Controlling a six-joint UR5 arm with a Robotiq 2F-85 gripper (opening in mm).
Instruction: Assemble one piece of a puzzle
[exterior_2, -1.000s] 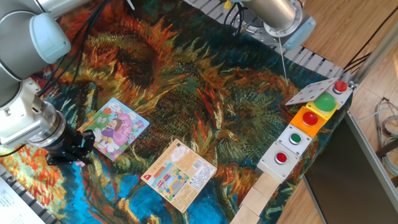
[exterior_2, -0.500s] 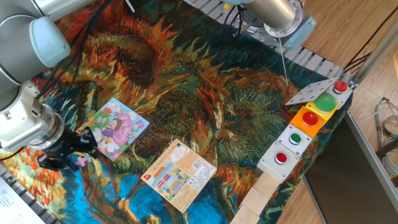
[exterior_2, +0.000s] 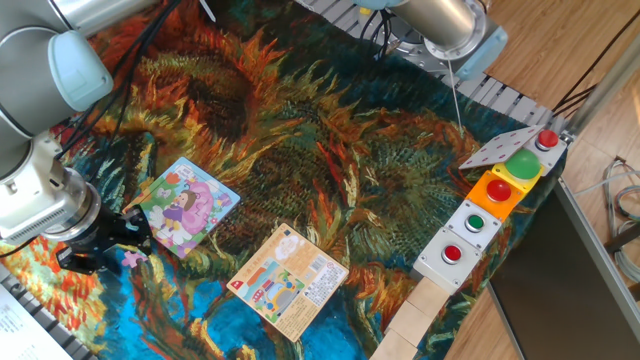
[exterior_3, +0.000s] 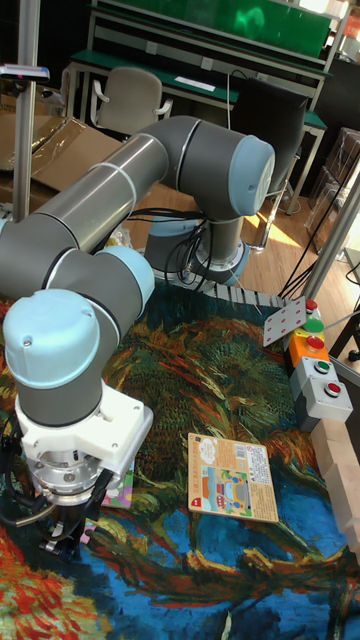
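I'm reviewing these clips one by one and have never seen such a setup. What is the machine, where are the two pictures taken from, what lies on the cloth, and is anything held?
The grey machine with light-blue joint caps is a single robot arm; its black two-finger gripper serves as its hand. The wide picture looks down at the table from a fixed camera; the tall one faces the arm from roughly the same side. On the sunflower-print cloth lie the square cartoon puzzle board, an orange-peach printed card and, at the right edge, a row of boxes with coloured push buttons. The gripper is low at the board's near-left corner, with the small pink-lilac jigsaw piece at its fingertips. It is not held: the gripper is open.
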